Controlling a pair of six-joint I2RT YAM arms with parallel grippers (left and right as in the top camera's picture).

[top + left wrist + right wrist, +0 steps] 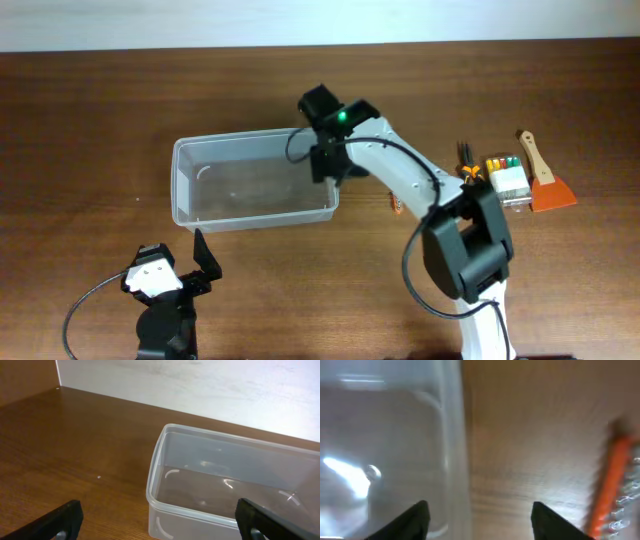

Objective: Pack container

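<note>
Right fingers [416, 519] are hovering spread and empty over the right rim of the clear container [250, 219], sitting empty in the middle of the surface [90, 120], left fingers [62, 521] likewise spread, so packing seems unstarted, the scraper [543, 176] lying outside.

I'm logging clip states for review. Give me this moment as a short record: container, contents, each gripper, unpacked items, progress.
container: clear, upright, left of centre on the table
contents: none visible
left gripper: open, empty, facing the container from its near side, not touching it
right gripper: open, empty, at the container's right-end rim, a finger on each side of it
unpacked: orange scraper, a small case with coloured pieces, a dark-handled tool and an orange item partly hidden by the right arm, on the table to the right
progress: nothing packed yet
</note>
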